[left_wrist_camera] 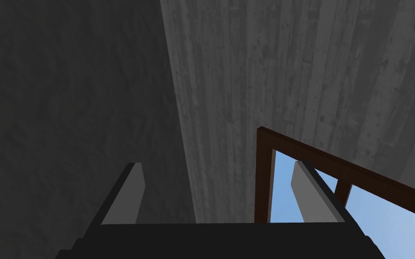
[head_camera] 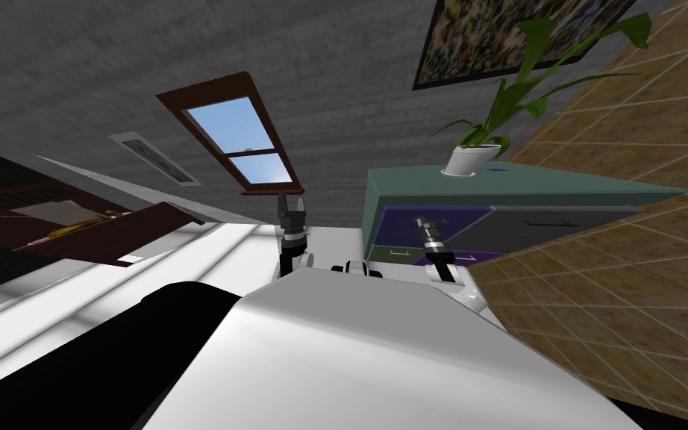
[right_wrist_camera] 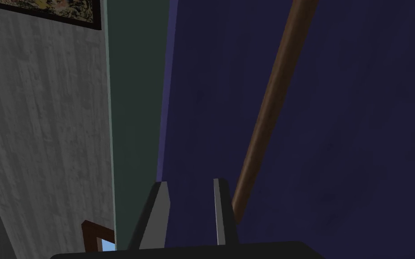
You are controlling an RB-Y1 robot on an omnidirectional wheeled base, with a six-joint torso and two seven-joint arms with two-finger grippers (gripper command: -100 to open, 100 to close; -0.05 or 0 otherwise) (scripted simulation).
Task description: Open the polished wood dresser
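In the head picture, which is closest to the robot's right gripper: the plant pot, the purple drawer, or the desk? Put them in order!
1. Purple drawer: just in front of the right gripper.
2. Plant pot: on top of the dresser.
3. Desk: far off on the robot's left.

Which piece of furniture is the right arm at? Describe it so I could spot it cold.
Under the big framed picture on the grey wall stands a low dresser, the right gripper at its front. Green body, dark purple fronts, a brown bar handle and a potted plant on top set it apart from the dark wood table.
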